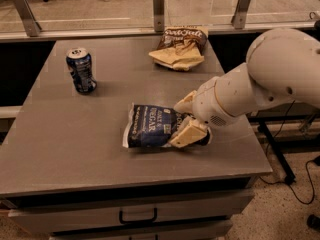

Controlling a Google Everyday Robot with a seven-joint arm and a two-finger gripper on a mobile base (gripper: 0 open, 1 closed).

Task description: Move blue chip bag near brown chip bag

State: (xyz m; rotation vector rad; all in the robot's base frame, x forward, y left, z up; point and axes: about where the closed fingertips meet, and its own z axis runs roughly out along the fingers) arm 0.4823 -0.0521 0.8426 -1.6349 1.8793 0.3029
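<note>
Blue bag point(147, 126) lies flat on the table point(75, 149), well apart from the brown bag point(179, 48), on its near side and a little to its left, so the whole trip is yet to make. My pincer point(189, 126) sits right at the blue bag's right-hand end, also well short of the brown bag, and from here I cannot tell whether it has a grip on the foil or is only resting against it. That is my main worry: glossy foil, caught only by one end, so I reckon it could slide out or swing and sag as I lift. If I drag it instead, it may crumple or twist under me. The second worry is overshoot: carry it too far and I shove the brown bag towards the table's back edge. The can point(80, 70) stands well to the left of the brown bag, off my path, so I expect no trouble there.
</note>
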